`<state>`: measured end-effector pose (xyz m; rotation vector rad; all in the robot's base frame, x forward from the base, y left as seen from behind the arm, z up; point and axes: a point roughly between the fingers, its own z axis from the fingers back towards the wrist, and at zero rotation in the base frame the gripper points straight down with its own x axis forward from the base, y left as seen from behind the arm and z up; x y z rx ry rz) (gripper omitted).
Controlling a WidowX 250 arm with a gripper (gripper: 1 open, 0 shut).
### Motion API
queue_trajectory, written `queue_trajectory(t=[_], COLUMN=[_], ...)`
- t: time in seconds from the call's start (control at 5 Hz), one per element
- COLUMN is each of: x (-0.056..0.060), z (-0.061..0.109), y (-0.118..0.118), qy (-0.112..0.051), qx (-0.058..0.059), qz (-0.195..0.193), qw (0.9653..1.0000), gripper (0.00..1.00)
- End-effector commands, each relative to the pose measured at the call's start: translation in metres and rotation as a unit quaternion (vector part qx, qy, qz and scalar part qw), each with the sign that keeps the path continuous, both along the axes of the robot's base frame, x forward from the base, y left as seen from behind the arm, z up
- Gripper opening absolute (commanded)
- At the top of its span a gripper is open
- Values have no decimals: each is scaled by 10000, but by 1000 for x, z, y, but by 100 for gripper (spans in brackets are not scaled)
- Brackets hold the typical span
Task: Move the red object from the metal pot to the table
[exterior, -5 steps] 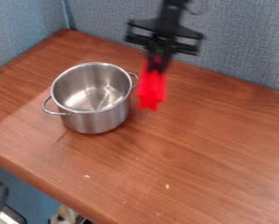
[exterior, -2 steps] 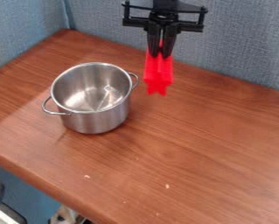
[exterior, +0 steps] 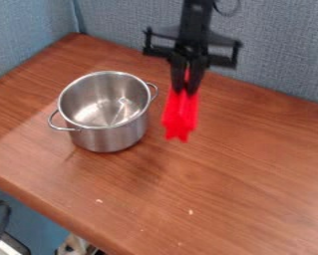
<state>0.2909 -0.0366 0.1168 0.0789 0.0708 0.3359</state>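
Note:
The red object (exterior: 182,114) hangs upright, a long bright red bar with its top end pinched in my gripper (exterior: 188,90), which is shut on it and points straight down. The bar hangs just right of the metal pot (exterior: 106,112), its lower end close above the table (exterior: 241,179); I cannot tell whether it touches the wood. The shiny round pot stands on the table at the left with nothing visible inside it, one loop handle toward the front left.
A blue-grey wall (exterior: 281,40) runs behind the table. The table's rounded front edge (exterior: 42,214) falls off at the lower left, with dark clutter below it. Bare wood stretches to the right of the pot and bar.
My gripper, still shut on the red bar, has shifted slightly right and come down, carrying the bar lower beside the pot. The pot has not moved.

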Motion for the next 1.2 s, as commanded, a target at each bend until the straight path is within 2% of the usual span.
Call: queue_trajectory(t=[0.0, 0.4, 0.6, 0.8, 1.0], x=[0, -6, -14, -25, -36], z=[13, 33, 40, 38, 28], y=[-6, 8, 17, 15, 22], qy=[-248, -437, -448, -462, -448], qx=[126, 88, 58, 44, 8], qz=[-216, -339, -739, -1305, -1344], qw=[9994, 9984, 9962, 9904, 9899], gripper=[0, 0, 0, 0, 0])
